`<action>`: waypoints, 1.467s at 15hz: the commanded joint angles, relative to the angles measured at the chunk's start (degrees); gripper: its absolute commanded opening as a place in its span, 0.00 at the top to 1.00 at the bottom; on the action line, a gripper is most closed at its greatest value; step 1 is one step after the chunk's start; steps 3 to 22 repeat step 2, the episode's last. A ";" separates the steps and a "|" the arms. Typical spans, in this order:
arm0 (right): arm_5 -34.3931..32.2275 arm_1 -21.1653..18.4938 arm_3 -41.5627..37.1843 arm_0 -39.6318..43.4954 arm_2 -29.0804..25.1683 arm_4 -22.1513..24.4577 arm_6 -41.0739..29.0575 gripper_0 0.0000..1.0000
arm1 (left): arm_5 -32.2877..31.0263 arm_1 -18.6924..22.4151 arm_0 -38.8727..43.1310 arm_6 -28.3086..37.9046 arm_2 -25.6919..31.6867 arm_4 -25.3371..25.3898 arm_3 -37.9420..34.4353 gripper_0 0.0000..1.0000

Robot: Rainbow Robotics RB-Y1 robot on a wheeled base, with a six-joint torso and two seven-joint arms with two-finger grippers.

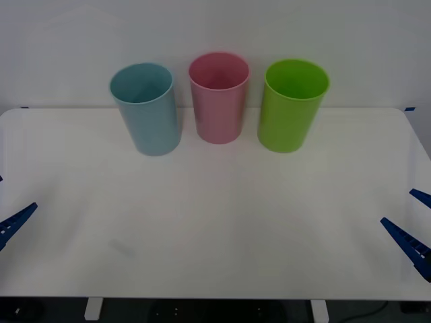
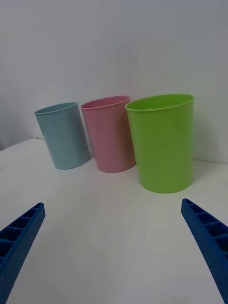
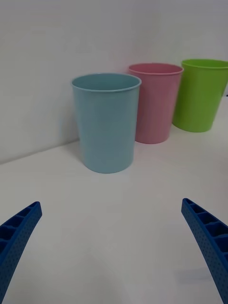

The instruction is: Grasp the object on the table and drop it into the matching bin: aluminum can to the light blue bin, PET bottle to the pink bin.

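Note:
The object, whether aluminum can or PET bottle, is out of view. The light blue bin [image 1: 148, 114] [image 3: 107, 123] stands upright at the back left of the white table [image 1: 215, 235]. Right beside it is the pink bin [image 1: 219, 101] [image 2: 109, 135] [image 3: 156, 104]. My left gripper [image 1: 7, 202] [image 3: 114, 247] hovers open at the table's left edge, facing the light blue bin, with nothing between its fingers. My right gripper [image 1: 412, 222] [image 2: 114, 251] is open and empty at the right edge, facing the row of bins.
A lime green bin [image 1: 291, 108] [image 2: 164, 142] stands to the right of the pink one. A white wall rises just behind the bins. The tabletop's front edge [image 1: 215, 297] runs near the bottom of the front view.

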 commanded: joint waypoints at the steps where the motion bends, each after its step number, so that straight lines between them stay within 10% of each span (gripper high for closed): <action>1: 0.00 0.00 0.00 0.00 0.00 0.00 0.00 0.00 | 0.01 -0.02 0.00 0.01 -0.08 0.01 0.01 0.00; 22: 0.00 0.00 0.00 0.00 0.00 0.00 0.00 0.00 | 0.01 -0.02 0.00 0.01 -0.08 0.01 0.01 0.00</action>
